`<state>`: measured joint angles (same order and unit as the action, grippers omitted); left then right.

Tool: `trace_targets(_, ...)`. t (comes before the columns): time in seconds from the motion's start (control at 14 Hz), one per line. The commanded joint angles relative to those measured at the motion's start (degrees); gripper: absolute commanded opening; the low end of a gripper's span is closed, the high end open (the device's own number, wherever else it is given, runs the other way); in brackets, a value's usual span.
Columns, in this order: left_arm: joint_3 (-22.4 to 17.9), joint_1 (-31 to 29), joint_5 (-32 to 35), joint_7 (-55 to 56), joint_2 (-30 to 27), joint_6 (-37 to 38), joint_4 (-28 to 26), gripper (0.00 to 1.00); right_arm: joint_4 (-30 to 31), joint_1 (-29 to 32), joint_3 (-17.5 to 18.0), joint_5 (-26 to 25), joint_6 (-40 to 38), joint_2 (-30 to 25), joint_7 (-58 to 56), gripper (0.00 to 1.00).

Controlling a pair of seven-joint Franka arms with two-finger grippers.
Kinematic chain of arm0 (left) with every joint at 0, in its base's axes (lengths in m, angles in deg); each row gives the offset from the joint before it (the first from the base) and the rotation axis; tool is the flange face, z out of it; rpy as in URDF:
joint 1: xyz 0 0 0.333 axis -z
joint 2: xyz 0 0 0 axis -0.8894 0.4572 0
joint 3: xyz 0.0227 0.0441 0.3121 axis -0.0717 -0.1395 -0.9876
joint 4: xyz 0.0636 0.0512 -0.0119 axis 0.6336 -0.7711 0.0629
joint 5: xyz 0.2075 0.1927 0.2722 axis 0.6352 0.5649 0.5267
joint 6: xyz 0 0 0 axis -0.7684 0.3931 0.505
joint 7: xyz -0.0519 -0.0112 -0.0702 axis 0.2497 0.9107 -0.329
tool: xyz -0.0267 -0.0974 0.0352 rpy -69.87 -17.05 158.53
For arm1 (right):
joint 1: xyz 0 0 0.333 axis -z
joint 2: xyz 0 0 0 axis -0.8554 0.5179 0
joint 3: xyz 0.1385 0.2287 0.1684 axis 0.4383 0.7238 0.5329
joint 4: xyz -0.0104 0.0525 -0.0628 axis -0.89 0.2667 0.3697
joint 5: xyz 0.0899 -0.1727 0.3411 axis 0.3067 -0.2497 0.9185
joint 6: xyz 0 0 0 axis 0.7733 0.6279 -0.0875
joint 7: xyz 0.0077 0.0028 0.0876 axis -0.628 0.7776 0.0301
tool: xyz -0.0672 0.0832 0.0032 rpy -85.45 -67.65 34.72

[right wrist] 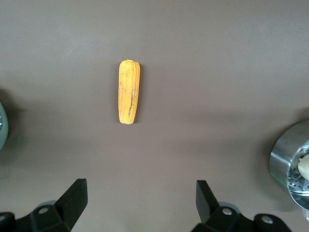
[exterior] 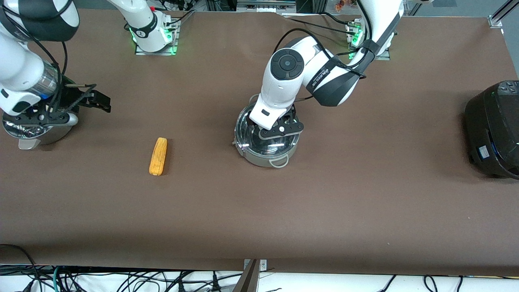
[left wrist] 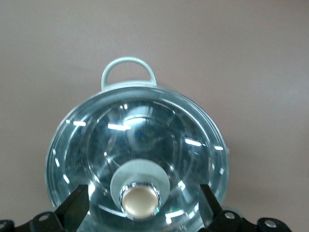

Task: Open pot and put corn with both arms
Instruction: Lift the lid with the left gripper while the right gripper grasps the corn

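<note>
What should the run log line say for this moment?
left gripper: open, over pot lid knob | right gripper: open, moving | corn: on table

Pot (exterior: 259, 156): pale grey-green coating is seen, low-shine, with thick loop handles. Lid (left wrist: 140, 150): clear glass, glossy, streaked with highlights; knob (left wrist: 140, 200) matt tan, ringed in chrome. Corn (exterior: 158, 156): rough, kernelled surface, dull yellow-orange. Desk (exterior: 324, 211): covered in a matt brown sheet, smooth. Arms (exterior: 284, 81): glossy white plastic shells with black bands. Gripper fingers (right wrist: 72, 198): matt black. Steamer (right wrist: 289, 164): brushed steel, perforated insert.
</note>
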<state>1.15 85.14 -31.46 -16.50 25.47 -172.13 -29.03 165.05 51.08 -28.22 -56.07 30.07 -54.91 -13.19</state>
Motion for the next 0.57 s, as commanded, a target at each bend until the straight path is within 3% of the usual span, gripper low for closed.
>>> trace_targets(0.0, 0.2, 2.4, 2.5, -0.3, 2.7, -0.4, 0.8, 1.0, 2.7, -0.1, -0.2, -0.1, 4.1, 1.6, -0.5, 1.0)
trace_targets(0.21, 0.2, 2.5, 2.5, -4.9, 2.7, 0.5, -1.2, 1.0, 6.0, -0.3, -0.1, 0.0, 10.2, 4.2, 0.2, 1.0)
trace_targets(0.5, 0.2, 2.4, 2.5, -5.3, 2.2, 0.7, -1.7, 1.0, 5.9, -1.3, 0.3, 0.4, 14.9, 9.5, 0.6, 1.0)
